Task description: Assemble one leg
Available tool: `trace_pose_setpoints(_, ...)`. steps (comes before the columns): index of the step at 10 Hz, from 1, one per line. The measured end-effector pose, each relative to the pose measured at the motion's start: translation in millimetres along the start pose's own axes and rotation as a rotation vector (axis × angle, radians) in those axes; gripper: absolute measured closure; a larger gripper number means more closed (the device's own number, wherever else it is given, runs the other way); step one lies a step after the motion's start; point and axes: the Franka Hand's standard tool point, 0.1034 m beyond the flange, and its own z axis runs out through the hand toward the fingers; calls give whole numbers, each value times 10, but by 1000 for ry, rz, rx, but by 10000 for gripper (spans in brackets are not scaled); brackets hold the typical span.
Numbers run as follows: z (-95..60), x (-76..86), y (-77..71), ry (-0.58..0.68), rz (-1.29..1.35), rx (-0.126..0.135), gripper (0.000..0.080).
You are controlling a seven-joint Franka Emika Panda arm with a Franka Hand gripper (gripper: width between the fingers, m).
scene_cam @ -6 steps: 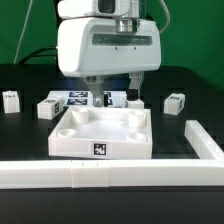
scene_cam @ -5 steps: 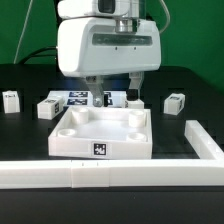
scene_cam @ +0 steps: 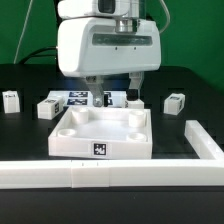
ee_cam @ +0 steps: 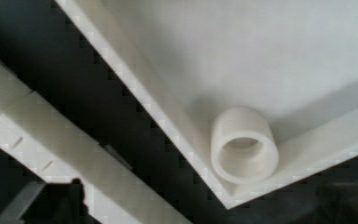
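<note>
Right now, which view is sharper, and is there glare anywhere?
Exterior view: sharp and evenly lit, the white panel bright but not washed out. Wrist view: blurred close-up of the panel's round socket; no strong glare in either.

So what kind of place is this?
Probably a robot lab bench: a big white robot arm hangs over a black table, and small white plastic blocks wear black-and-white square tags.
</note>
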Motion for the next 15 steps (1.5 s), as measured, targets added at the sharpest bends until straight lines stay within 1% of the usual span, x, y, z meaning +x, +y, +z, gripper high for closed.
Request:
trace_pose_setpoints(1,0,-3,-5,-3,-11,1,150)
trace_pose_setpoints(2,3,-29,-53,-28,-109,15,150)
trace_pose_setpoints(3,2,-14,-113,-46,-179,21,150)
trace_pose_setpoints(4,11,31,-188,-57,-258,14,150)
trace_pose_setpoints(5,25,5,-234,-75,-302,27,150)
trace_pose_setpoints(6,30,-54,-276,-124,-328,65,150)
trace_pose_setpoints(7,6,-72,-252,-138,-331,74,150)
trace_pose_setpoints(8,15,-67,-253,-133,-331,71,150)
trace_pose_setpoints(11,22,-72,-259,-134,-331,73,150)
trace_pose_setpoints(12,31,-91,-285,-139,-385,71,150)
trace_pose_setpoints(13,53,-151,-385,-153,-492,70,150)
trace_pose_setpoints(14,45,-160,-478,-172,-542,74,150)
trace_pose_setpoints(15,29,-154,-563,-180,-618,67,150)
